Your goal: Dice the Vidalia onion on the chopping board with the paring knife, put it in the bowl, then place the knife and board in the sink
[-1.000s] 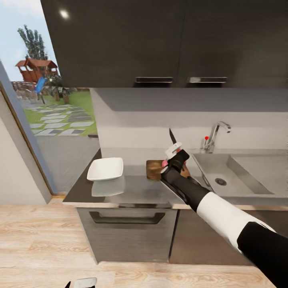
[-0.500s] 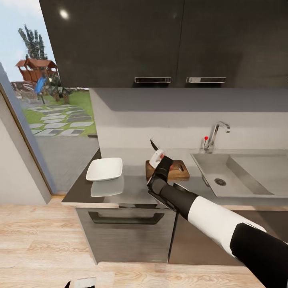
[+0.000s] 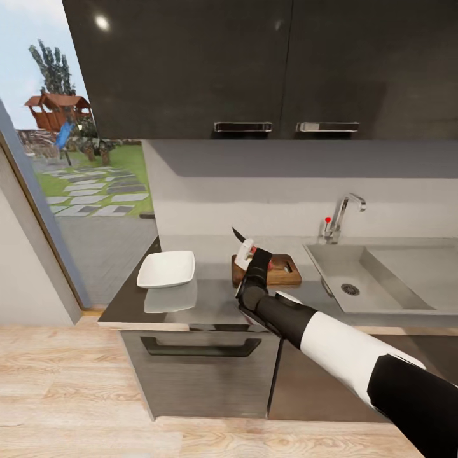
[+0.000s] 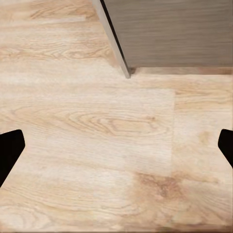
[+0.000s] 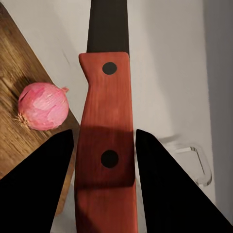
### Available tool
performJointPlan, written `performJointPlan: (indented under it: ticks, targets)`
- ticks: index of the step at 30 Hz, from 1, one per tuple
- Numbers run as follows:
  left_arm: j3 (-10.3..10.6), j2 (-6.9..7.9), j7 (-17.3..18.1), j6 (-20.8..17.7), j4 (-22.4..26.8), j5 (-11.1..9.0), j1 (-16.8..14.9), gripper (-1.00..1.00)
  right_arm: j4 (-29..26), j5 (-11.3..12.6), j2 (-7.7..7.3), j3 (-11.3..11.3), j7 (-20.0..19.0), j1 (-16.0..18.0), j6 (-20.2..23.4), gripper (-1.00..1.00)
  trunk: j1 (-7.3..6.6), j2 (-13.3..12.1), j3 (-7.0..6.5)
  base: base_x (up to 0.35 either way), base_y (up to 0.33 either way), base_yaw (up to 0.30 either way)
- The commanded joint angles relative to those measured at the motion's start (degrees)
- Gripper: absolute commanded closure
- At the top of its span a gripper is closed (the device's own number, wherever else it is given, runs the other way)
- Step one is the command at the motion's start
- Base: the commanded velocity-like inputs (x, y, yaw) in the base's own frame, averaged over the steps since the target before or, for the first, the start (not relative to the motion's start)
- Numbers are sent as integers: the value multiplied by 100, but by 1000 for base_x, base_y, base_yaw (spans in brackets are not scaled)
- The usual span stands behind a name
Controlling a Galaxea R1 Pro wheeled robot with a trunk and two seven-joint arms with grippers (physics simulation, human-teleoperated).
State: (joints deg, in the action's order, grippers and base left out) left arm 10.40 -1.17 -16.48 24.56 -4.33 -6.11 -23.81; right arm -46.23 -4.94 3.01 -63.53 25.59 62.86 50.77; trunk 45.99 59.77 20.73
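My right gripper (image 3: 245,253) is shut on the paring knife (image 3: 240,240), held above the left end of the chopping board (image 3: 284,271). Its dark blade points up and to the left. In the right wrist view the red handle (image 5: 104,141) sits clamped between both dark fingers (image 5: 36,189). A whole pink onion (image 5: 42,106) rests on the brown board (image 5: 12,73) beside the knife. The white square bowl (image 3: 167,268) stands empty on the grey countertop (image 3: 210,305), left of the board. The steel sink (image 3: 356,267) lies to the right. My left gripper (image 4: 116,148) hangs open over the wooden floor.
The chrome tap (image 3: 344,215) with a red dot stands behind the sink. Dark wall cabinets (image 3: 254,70) hang over the counter. A drawer front with a handle (image 3: 201,346) is below the worktop. A glass door to a garden is at the left.
My right arm carried the knife leftward, from over the board's middle to its left end. The blade tipped from upright toward the left. The board is now more exposed.
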Motion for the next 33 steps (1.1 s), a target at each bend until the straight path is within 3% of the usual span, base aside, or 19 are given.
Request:
performJointPlan:
  ticks: [1,7,19,33]
  targets:
    - [50,-4,-3,28,-24,-58,-10,-100,-1,-53,-5,-14,-33,8,47,100,1,5,7,0,0,0]
    - [50,-46,-22,-63,-24,-64,-10,-100,19,-67,-18,-10,-52,7,97,100,1,5,7,19,-6,0]
    - [50,-111,-14,-135,-24,-65,-10,-100,60,-175,-22,-14,-44,7,379,100,1,5,7,196,-174,0]
    - [46,-162,10,-136,-24,-67,-10,-100,61,-168,34,-46,-45,8,381,100,1,5,7,0,-15,0]
